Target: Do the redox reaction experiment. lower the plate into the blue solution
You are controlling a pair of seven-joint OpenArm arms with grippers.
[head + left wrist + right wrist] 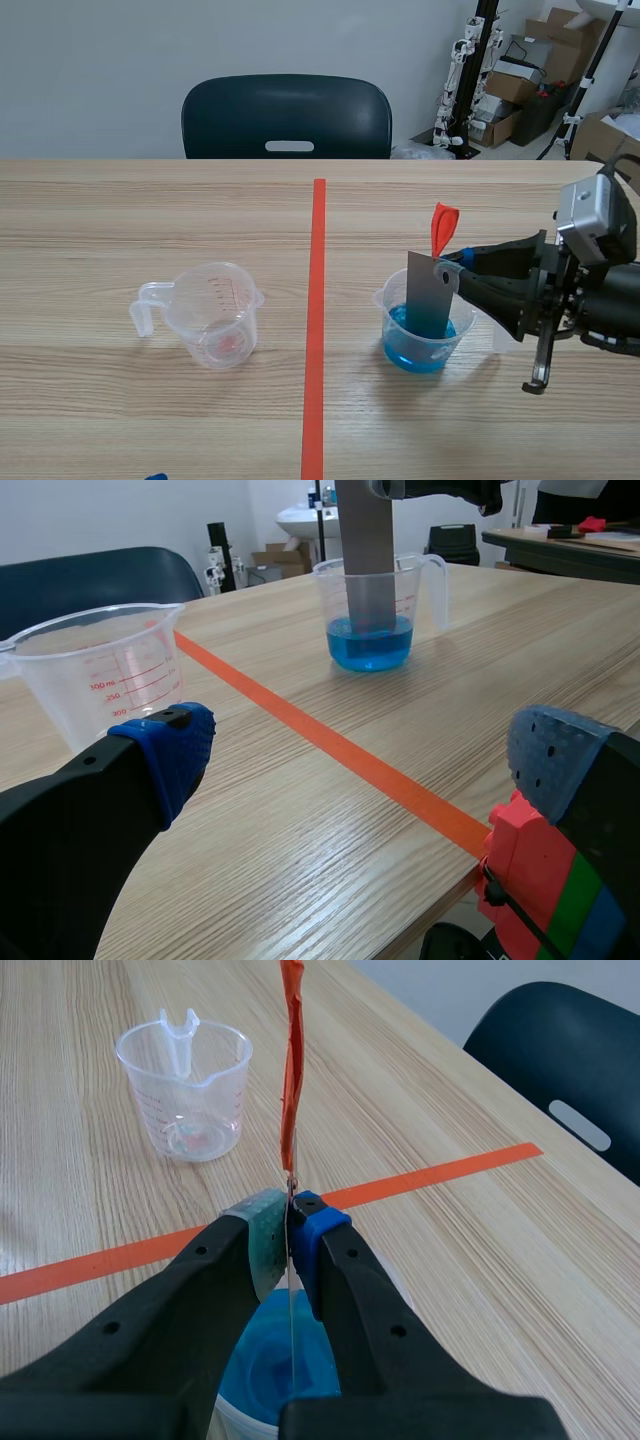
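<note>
1. The right arm enters low from the right side of the table and lies almost level, its fingers pointing toward the orange tape line (316, 320) that runs down the middle.
2. The right gripper (452, 266) is clamped on the top edge of a thin grey metal plate (428, 295), one dotted pad pressed to each face.
3. The plate hangs upright. A strip of orange tag (441, 228) stands up from its top, above the fingertips.
4. Directly under the gripper sits a clear measuring cup (462, 330) holding blue solution (415, 352). The plate's lower end is inside this cup and dips into the blue liquid, while most of the plate stays above the rim.
5. The left gripper (350, 760) sits low over the near edge of the table. Its blue-padded fingers are spread wide apart, with bare wood and the tape line showing between them.
6. A second clear measuring cup (210, 315) with red markings stands on the other side of the tape line, well apart from the first.
7. A dark chair (287, 117) stands behind the far edge of the table.
</note>
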